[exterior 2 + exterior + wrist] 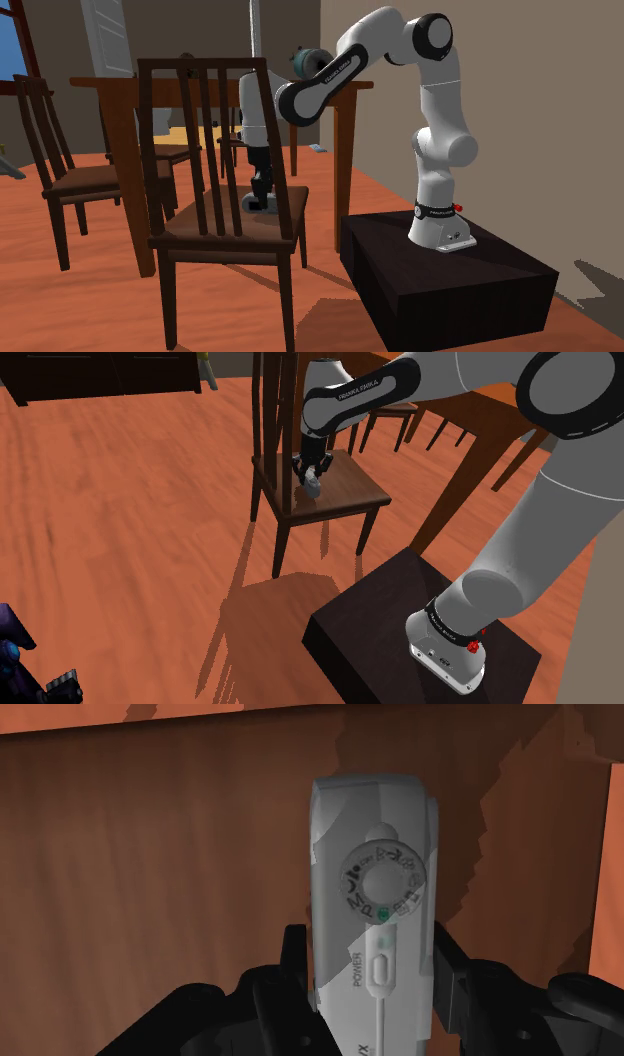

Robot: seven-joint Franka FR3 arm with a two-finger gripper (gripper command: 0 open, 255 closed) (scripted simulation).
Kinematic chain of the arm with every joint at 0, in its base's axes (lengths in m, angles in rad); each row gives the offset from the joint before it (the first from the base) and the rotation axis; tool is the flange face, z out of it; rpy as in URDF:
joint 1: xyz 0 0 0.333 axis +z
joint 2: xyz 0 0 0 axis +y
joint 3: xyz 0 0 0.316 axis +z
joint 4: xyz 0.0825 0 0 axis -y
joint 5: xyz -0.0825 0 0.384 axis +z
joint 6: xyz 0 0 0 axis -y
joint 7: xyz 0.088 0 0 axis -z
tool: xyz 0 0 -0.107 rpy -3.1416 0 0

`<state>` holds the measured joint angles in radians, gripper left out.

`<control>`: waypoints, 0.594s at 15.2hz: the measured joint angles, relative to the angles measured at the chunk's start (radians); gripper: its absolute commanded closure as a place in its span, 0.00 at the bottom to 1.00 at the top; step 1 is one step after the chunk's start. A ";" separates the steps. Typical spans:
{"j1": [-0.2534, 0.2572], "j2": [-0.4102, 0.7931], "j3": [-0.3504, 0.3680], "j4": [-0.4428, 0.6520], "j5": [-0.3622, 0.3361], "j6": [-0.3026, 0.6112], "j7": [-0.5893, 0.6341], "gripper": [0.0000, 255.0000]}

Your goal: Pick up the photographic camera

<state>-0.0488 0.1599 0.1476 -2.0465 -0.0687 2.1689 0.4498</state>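
Silver camera point(372, 884) is clasped at both sides by the hand point(311, 476) — closed narrow on it — low at the wooden chair seat point(352, 494); contact with the seat cannot be told.

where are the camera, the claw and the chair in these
camera point(372, 889): wrist view, on the round mode dial of its grey body
claw point(370, 959): wrist view, midway between its two black fingertips
chair point(350, 494): shoulder view, on a bare part of the brown seat
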 measured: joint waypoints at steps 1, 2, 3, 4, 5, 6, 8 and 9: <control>0.000 0.000 0.000 0.000 0.000 0.000 -0.001 1.00; 0.000 0.000 0.000 0.000 0.000 0.001 0.000 1.00; 0.000 0.000 0.000 0.001 -0.001 -0.002 0.001 1.00; 0.000 0.000 0.000 0.001 -0.002 -0.009 -0.001 1.00; -0.001 0.000 0.000 0.005 -0.013 -0.022 -0.003 1.00; -0.002 0.000 0.000 0.011 -0.018 -0.032 -0.004 1.00; -0.005 -0.009 0.001 0.028 -0.016 -0.059 -0.007 1.00; -0.006 -0.018 0.002 0.032 -0.005 -0.066 -0.010 1.00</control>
<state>-0.0545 0.1421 0.1498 -2.0141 -0.0738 2.1025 0.4398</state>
